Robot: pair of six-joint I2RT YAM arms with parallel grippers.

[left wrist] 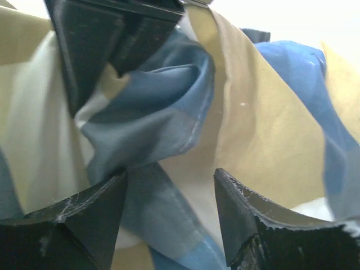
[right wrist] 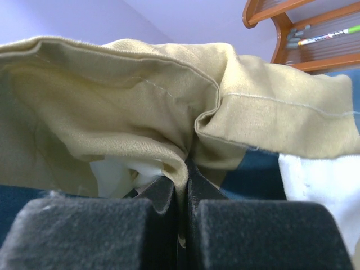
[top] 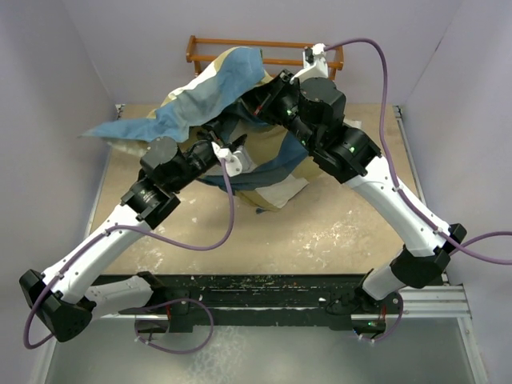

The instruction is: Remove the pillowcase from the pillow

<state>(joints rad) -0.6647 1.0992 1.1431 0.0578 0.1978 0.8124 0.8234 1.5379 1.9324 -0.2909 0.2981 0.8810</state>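
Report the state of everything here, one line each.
pillowcase, lifted and bunched, hem pinched.
pillow, mostly hidden by the cloth; only a white bit shows.
right gripper, shut on the pillowcase's tan hem.
left gripper, open, cloth between its fingers, not pinched.
rack, upright at the back, partly behind the cloth.

The pillowcase [right wrist: 140,101] was thin matt woven cloth, creased, with stitched hems. On the right claw [right wrist: 181,188] the pads [right wrist: 84,230] looked like fuzzy matt black foam; on the left claw [left wrist: 169,175] the fingers [left wrist: 84,214] were hard black plastic, scratched. The counter [top: 320,232] was rough tan board, scuffed white. The rack [top: 208,44] was glossy varnished wood.
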